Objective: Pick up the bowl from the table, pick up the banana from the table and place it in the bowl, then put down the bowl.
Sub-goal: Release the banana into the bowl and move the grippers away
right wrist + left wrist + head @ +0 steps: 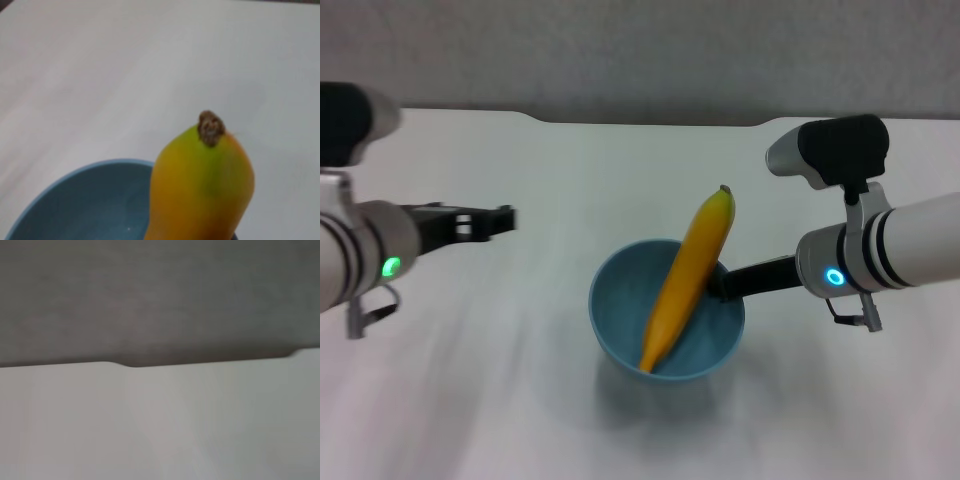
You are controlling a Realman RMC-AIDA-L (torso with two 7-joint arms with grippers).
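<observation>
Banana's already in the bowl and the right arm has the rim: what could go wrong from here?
The banana leans steeply, its tip sticking well past the rim of the bowl on the far side; a jolt might tip it out. The right gripper grips the rim right beside the banana, so withdrawing could nudge it. The bowl seems held by one edge only, so it may tilt when set on the table. The left gripper is clear.

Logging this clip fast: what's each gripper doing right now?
Left gripper: off to the left above the table, holding nothing; open or shut cannot be told.
Right gripper: gripping the bowl rim by the banana.
</observation>
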